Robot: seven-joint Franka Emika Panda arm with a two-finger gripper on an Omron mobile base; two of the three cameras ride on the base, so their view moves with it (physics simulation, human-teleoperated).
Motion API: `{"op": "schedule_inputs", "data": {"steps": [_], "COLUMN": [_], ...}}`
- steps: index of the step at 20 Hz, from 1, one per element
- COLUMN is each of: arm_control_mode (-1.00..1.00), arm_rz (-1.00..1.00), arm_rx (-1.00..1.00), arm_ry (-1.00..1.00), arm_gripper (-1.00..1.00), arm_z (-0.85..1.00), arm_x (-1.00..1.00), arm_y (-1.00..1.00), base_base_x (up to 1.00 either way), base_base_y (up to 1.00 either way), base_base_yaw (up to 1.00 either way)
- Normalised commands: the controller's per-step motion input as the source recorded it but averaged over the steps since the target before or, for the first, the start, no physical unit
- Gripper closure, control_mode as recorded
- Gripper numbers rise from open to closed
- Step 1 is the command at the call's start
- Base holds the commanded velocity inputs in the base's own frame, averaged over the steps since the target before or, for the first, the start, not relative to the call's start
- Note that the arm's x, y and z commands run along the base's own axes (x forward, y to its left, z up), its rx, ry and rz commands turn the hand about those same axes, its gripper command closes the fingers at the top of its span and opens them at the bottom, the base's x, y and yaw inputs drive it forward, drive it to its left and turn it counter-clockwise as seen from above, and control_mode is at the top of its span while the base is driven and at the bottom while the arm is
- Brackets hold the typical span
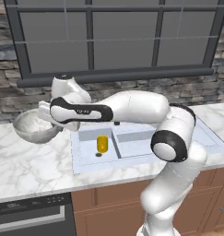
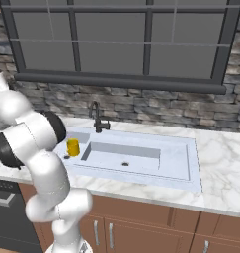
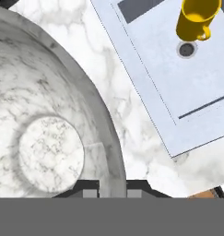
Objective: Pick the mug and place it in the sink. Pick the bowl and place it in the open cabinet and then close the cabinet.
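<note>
The white rectangular double-basin sink [image 1: 145, 159], sunk into the white marble counter [image 1: 30, 170], serves as the landmark here. The small yellow cylindrical mug [image 1: 102, 144] stands upright inside the sink's left basin, just beside that basin's drain hole [image 1: 98, 155]; in the hand view a small handle shows on the mug [image 3: 196, 18], with the drain hole [image 3: 186, 49] right next to it. In the right base view the mug [image 2: 73, 147] sits in the basin to the left of the dark faucet [image 2: 97, 118], which rises at the back edge of the sink [image 2: 190, 163].

The large round grey-white speckled stone-look bowl [image 1: 36, 127] is to the left of the sink, off its left rim and above the counter; whether its underside touches the marble cannot be told. It appears slightly tilted, its opening partly towards the camera. The two-finger gripper [image 3: 112, 188] is at the bowl's rim on the side nearest the sink: in the hand view one dark fingertip lies inside the bowl [image 3: 49, 152] and the other outside, the wall of the bowl running between them, so the jaws are clamped on the bowl's rim. The white arm [image 1: 132, 110] reaches across the sink from the right towards the bowl.

Behind the sink runs a grey stone wall [image 2: 156, 106] with a dark-framed window [image 2: 121, 39] above it.
</note>
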Motion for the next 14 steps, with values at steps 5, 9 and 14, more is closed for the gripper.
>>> {"op": "schedule_inputs", "data": {"steps": [5,9,14], "arm_control_mode": [-1.0,-1.0,-1.0], "arm_rz": [-0.02,0.0,0.0], "arm_rx": [0.08,0.02,0.0], "arm_ry": [-0.02,0.0,0.08], "arm_gripper": [1.0,1.0,1.0], "arm_z": [0.24,0.44,0.29], "arm_x": [-0.49,0.01,0.09], "arm_y": [-1.0,-1.0,-1.0], "base_base_x": [0.0,0.0,0.0], "base_base_y": [0.0,0.0,0.0], "base_base_yaw": [0.0,0.0,0.0]}}
